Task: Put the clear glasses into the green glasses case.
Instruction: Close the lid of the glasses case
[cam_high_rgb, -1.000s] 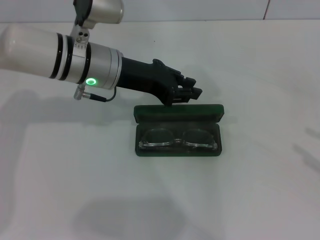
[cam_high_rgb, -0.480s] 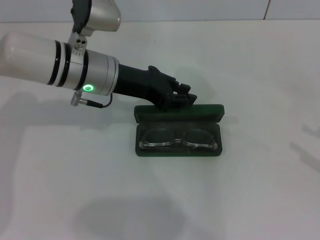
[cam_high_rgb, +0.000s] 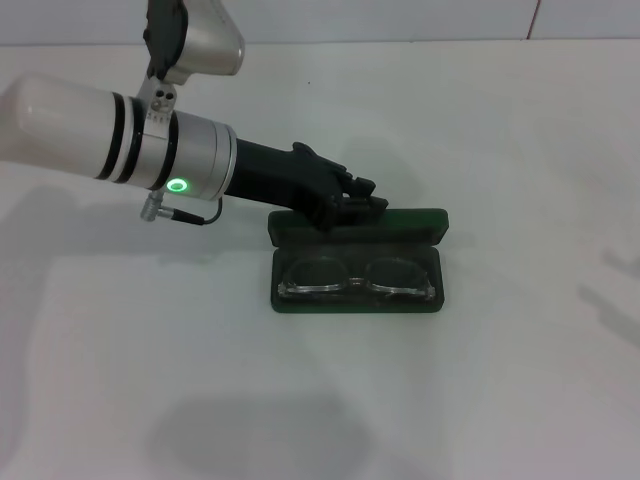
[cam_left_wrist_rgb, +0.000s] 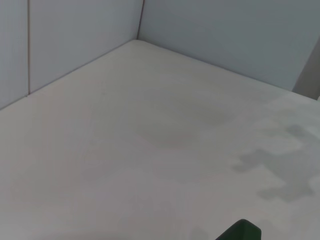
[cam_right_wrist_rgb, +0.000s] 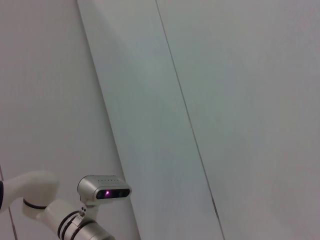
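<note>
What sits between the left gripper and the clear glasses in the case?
Only the green glasses case's raised lid: in the head view the left gripper is at its top edge, the clear glasses just beyond.

White table (cam_high_rgb: 480, 400), one case on it.
My work surface is a plain white tabletop, matte, running back to a pale wall. The green glasses case (cam_high_rgb: 357, 295) lies directly on it near the middle, open, its lid tilted up at the far side. The clear glasses (cam_high_rgb: 355, 277) rest in the tray, not on the table itself. A dark green corner of the case (cam_left_wrist_rgb: 241, 231) shows in my left wrist view against the white top.
</note>
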